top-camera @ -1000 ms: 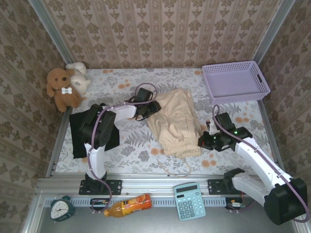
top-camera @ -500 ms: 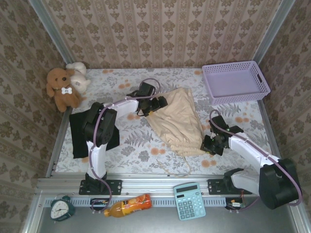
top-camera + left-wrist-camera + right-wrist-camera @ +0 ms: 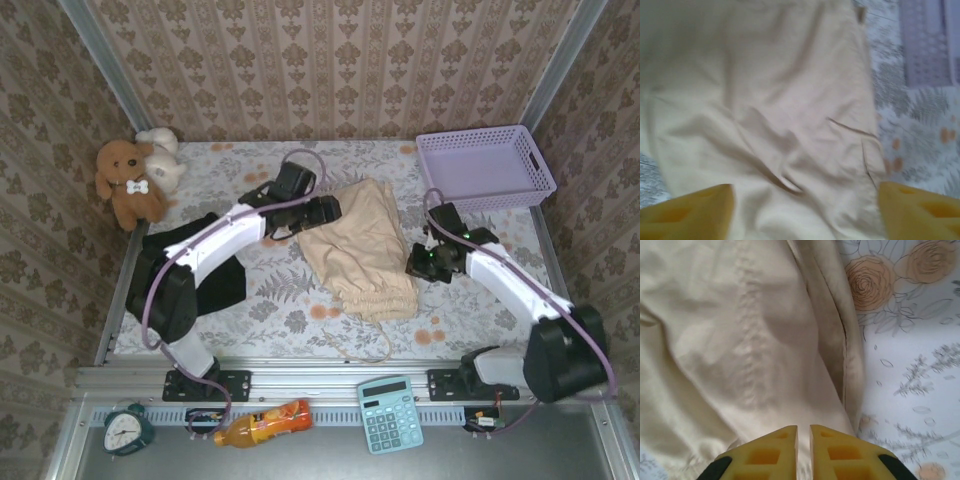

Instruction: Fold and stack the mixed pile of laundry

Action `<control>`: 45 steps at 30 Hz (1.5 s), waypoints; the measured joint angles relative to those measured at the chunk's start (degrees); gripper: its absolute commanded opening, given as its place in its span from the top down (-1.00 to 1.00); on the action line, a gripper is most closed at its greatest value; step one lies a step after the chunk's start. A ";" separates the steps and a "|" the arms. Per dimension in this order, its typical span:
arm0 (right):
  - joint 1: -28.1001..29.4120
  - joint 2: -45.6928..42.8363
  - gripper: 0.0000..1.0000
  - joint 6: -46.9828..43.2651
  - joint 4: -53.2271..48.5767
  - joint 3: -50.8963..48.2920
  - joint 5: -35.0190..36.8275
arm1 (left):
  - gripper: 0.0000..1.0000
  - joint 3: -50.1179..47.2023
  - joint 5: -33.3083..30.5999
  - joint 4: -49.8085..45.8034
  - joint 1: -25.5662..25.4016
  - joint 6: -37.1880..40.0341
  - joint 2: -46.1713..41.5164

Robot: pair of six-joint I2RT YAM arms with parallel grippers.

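Observation:
The pale beige garment [image 3: 360, 245] lies spread in the middle of the floral table [image 3: 480, 300]. My left gripper [image 3: 325, 210] hovers at its far left corner. In the left wrist view the left gripper [image 3: 805, 220] is open, its yellow fingers [image 3: 690, 212] wide apart over wrinkled beige cloth [image 3: 765, 100]. My right gripper [image 3: 420, 262] is at the garment's right edge. The right wrist view shows the right gripper [image 3: 803, 440] shut to a thin slit just over the beige cloth [image 3: 740, 340], nothing visibly pinched. The black garment [image 3: 228, 285] lies at the left, partly under the left arm.
A lavender mesh basket [image 3: 487, 200] stands at the back right and shows in the left wrist view as the basket [image 3: 925, 45]. Plush toys [image 3: 130, 180] sit in the back left corner. A calculator [image 3: 388, 412], a bottle [image 3: 262, 423] and a clock [image 3: 127, 430] lie below the near rail.
The left arm has lifted higher over the beige garment. The right gripper has moved along the garment's right edge away from the near rail. The garment's outline has shifted slightly.

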 measured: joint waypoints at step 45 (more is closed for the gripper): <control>-16.17 25.05 -0.09 0.94 5.77 19.67 -0.13 | -0.62 -18.49 4.83 11.58 6.19 -6.51 -4.35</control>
